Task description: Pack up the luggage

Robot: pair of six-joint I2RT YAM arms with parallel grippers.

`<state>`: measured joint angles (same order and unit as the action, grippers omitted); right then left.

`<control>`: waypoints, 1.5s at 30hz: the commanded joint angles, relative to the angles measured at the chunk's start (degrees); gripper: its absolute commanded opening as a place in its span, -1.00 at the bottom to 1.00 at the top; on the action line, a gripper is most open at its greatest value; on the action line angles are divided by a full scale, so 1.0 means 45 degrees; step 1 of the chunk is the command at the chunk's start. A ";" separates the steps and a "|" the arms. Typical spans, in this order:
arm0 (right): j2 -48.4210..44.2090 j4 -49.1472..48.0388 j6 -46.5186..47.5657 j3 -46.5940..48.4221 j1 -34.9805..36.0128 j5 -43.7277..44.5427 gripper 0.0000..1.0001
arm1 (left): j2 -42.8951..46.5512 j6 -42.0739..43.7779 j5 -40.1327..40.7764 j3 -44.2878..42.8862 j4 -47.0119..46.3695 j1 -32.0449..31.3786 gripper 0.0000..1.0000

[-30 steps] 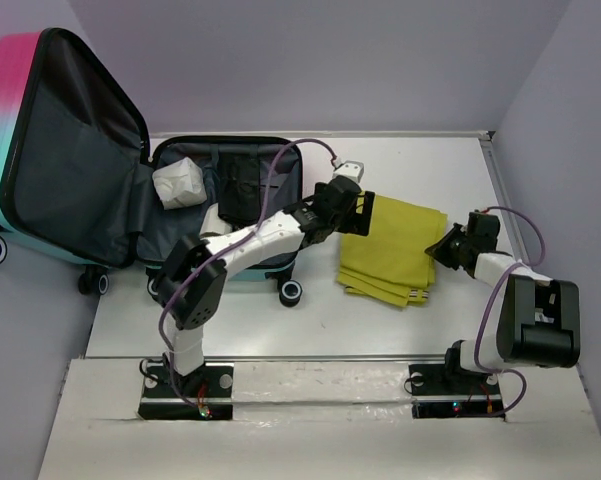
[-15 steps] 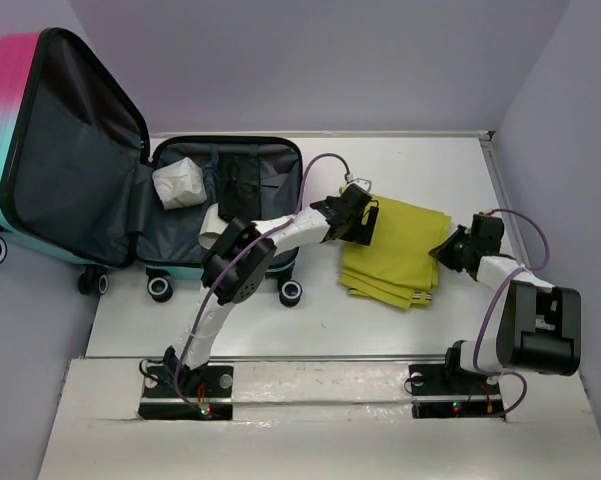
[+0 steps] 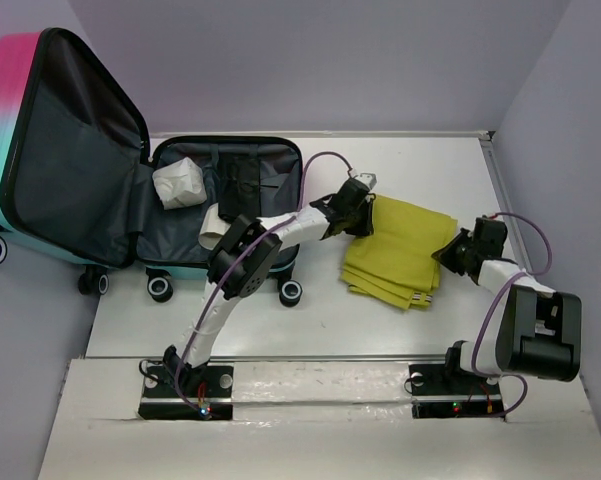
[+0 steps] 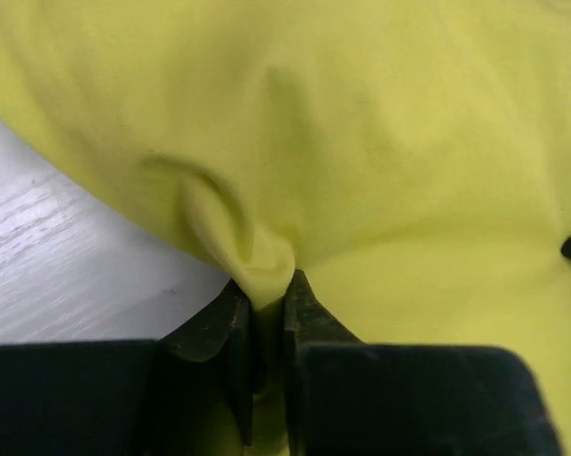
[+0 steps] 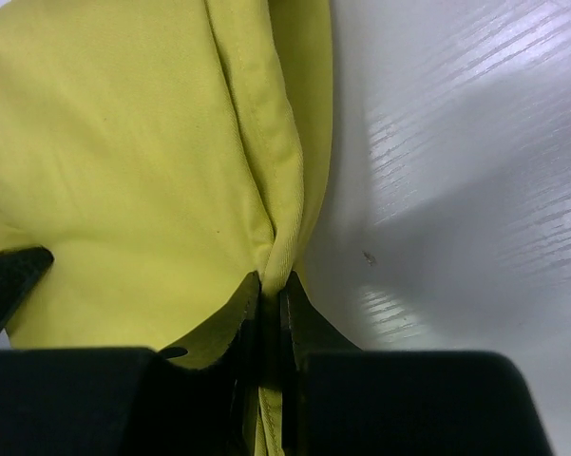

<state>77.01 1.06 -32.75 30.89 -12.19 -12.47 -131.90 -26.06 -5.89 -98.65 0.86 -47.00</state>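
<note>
The luggage [image 3: 90,215] lies open at the left, its pink-to-teal lid [image 3: 10,110] raised and dark grey lining showing. A folded yellow cloth [image 3: 395,255] lies on the white table to its right. My left gripper [image 3: 358,212] is shut on a pinched fold of the yellow cloth [image 4: 380,142] at its left edge; the left gripper [image 4: 264,294] holds the fold between its tips. My right gripper [image 3: 452,250] is shut on the cloth's right edge, and the right gripper [image 5: 271,290] clamps the hem of the cloth [image 5: 123,161].
Inside the luggage lie a white crumpled item [image 3: 178,183] and a black item [image 3: 242,185]. Black wheels [image 3: 290,292] stick out at its near side. Purple walls [image 3: 550,110] close the table [image 3: 420,170] at the back and right.
My left gripper moved right onto the cloth's left edge and closed from wide open onto a fold. The right gripper stayed shut on the right edge, shifting slightly.
</note>
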 commanded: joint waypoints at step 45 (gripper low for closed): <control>1.1284 0.5037 0.0500 2.0730 1.1204 0.0663 0.88 | 1.0946 0.1534 0.2791 0.2604 0.3812 1.0115 0.98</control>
<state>129.14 16.47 -35.20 117.36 38.81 -8.99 -92.58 -21.56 2.39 -88.40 19.27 0.60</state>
